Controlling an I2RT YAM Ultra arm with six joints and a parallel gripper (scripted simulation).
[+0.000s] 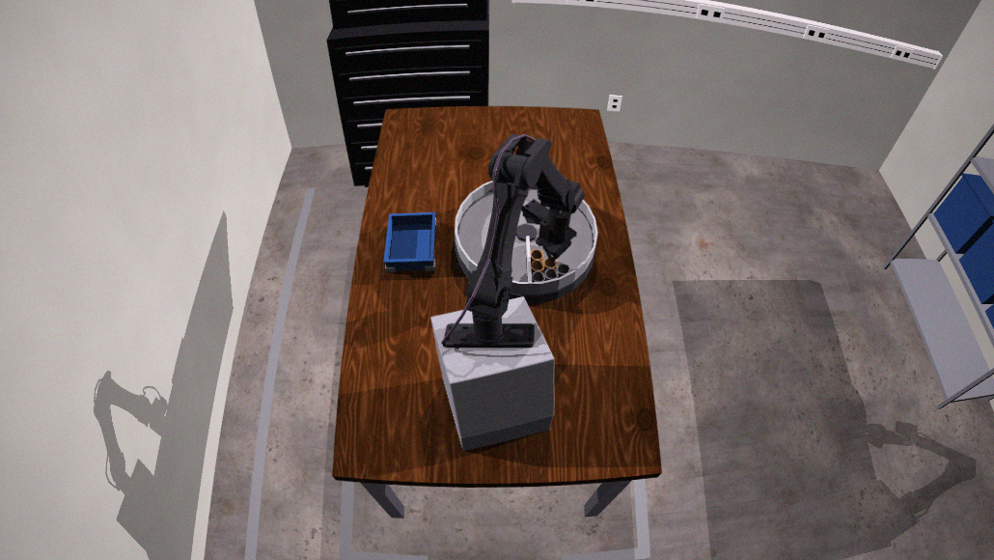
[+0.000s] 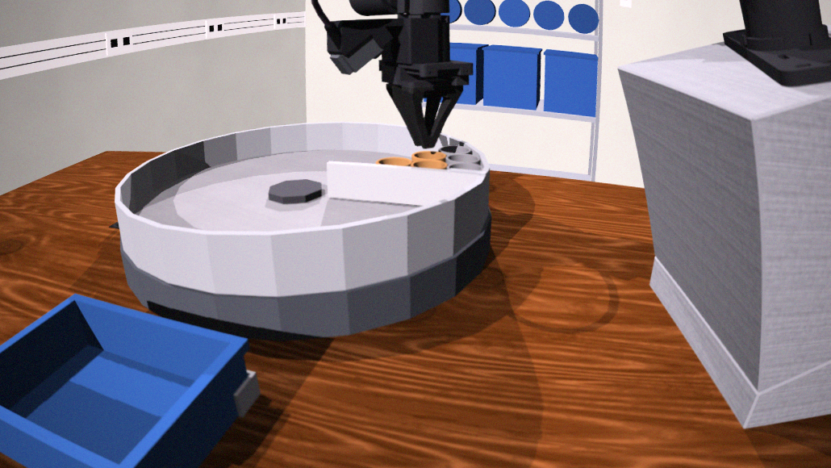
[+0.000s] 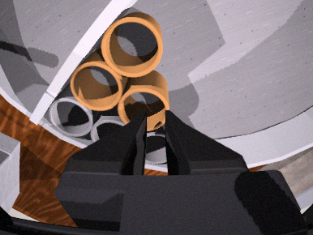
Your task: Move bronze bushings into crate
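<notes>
- Top view: one arm [image 1: 495, 229] stands on a grey pedestal [image 1: 498, 393] on a wooden table [image 1: 410, 389]. Its gripper [image 1: 554, 244] hangs over the near right part of one round turntable [image 1: 465, 209]. One blue crate [image 1: 409, 240] sits on the table left of the turntable, apart from it, with nothing inside.
- Top view, room: concrete floor [image 1: 751, 361], grey walls, a black drawer cabinet [image 1: 410, 62] behind the table, a shelf [image 1: 939, 333] with blue bins at the right.
- Exterior view: the gripper [image 2: 427, 142] points straight down, its tips just above the bushings, fingers nearly together with only a narrow gap and nothing between them. Behind a white divider [image 2: 395, 182] three bronze bushings [image 2: 428, 156] and at least three grey bushings [image 2: 462, 157] stand upright, packed together against the rim. A dark hub [image 2: 294, 190] marks the turntable's middle. The crate [image 2: 87, 378] lies in the near left corner.
- Wrist view: three bronze bushings are counted, clustered and touching: the far one [image 3: 132, 44], the left one [image 3: 97, 87] and the near one [image 3: 143, 103]. The gripper [image 3: 155, 125] sits just over the near one's rim, slim gap, holding nothing. Grey bushings [image 3: 70, 117] lie along the rim; two show, with a third partly hidden by the fingers.
</notes>
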